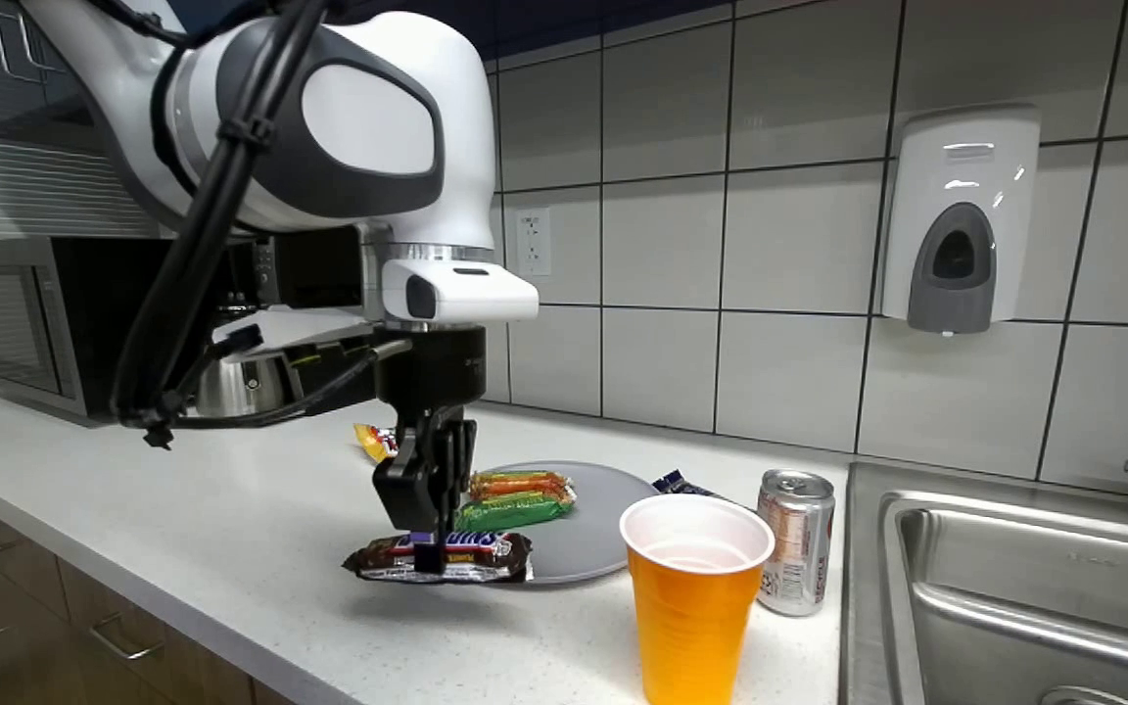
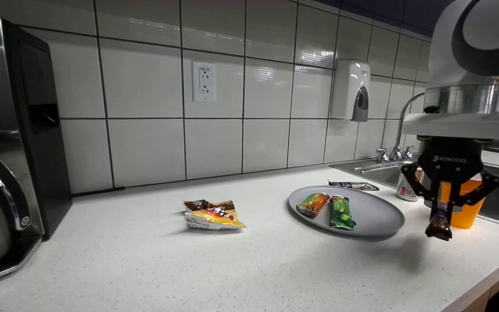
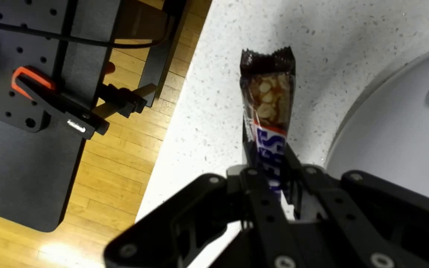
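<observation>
Snickers bar: held clear above the countertop, roughly level, just beside the gray plate.
Gripper: pointed downward and pinched around the middle of the Snickers bar.
On the gray plate: a green-wrapped bar and an orange-wrapped bar are laid side by side.
Tiled wall: a dark-wrapped packet is seen lying between it and the gray plate.
Sink: an orange cup is stood upright nearby, with a silver can close beside it.
Black-and-steel appliance: between it and the gray plate, yellow and brown packaging is seen.
</observation>
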`<action>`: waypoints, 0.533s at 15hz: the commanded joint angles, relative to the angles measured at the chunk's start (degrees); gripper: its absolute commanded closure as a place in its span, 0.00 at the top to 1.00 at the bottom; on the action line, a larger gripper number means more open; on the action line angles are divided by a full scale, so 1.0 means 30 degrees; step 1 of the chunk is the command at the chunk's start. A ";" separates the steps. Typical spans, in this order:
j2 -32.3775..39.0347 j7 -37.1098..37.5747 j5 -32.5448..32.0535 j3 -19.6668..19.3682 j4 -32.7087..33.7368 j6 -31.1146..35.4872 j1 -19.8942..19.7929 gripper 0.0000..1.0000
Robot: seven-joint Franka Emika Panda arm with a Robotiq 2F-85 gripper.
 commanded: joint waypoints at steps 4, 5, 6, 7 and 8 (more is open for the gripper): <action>-0.0303 -0.0625 0.0012 0.0559 0.0910 -0.0956 -0.0216 0.04; -0.0090 -0.0781 0.0000 0.0564 0.1134 -0.0909 -0.0197 0.04; 0.0118 -0.0922 -0.0022 0.0568 0.1346 -0.0874 -0.0182 0.04; 0.0371 -0.1087 -0.0066 0.0575 0.1564 -0.0805 -0.0169 0.04; 0.0613 -0.1202 -0.0126 0.0592 0.1774 -0.0780 -0.0162 0.04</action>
